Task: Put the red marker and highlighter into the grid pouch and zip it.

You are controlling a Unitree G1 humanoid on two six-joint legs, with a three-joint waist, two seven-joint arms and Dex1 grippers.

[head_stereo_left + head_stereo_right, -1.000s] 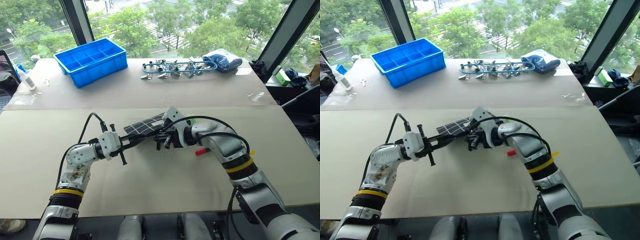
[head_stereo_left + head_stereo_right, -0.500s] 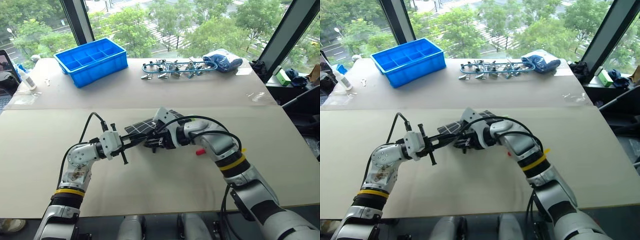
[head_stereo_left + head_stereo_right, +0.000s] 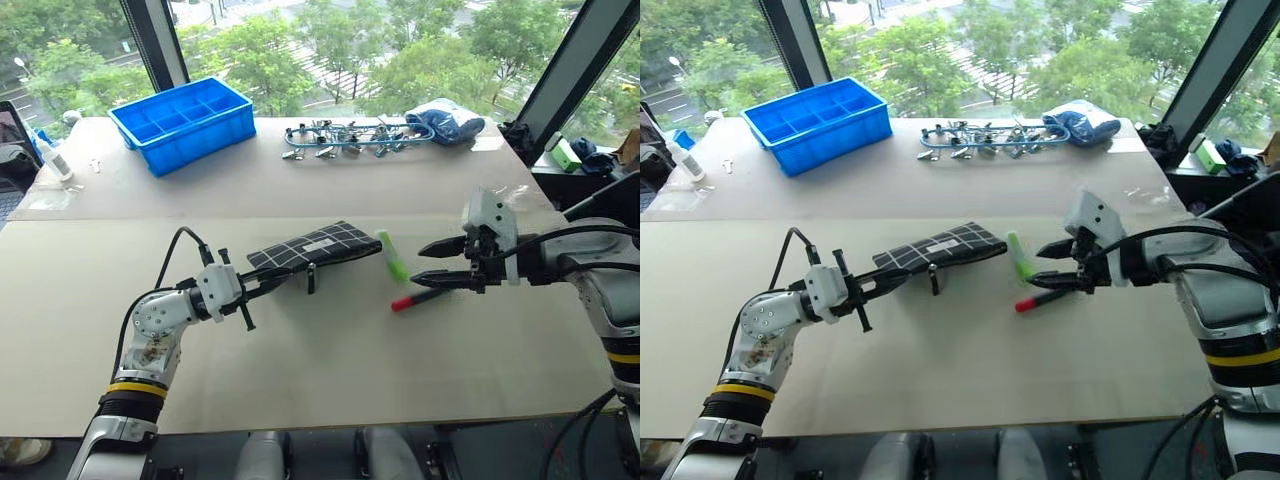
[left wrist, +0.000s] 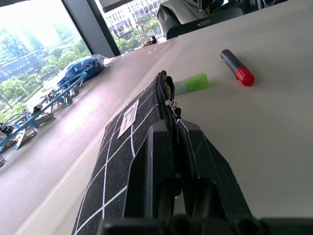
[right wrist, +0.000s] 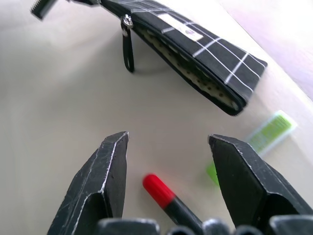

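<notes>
The pale surface point(image 3: 300, 380) carries a blue divided bin point(image 3: 182, 121) at its far left; its compartments look empty. Nearer, the grid pouch point(image 3: 315, 246) lies with its long axis running left-right, the far-right end raised slightly, zipper edge open and facing the robot, nothing visible inside. The left gripper point(image 3: 268, 288) has its fingers clamped together on the pouch's near-left end. The right gripper point(image 3: 432, 264), fingers apart and empty, hovers over the red marker point(image 3: 418, 298), whose red cap points left. The highlighter point(image 3: 391, 254) lies between pouch and marker, its long axis running near to far.
</notes>
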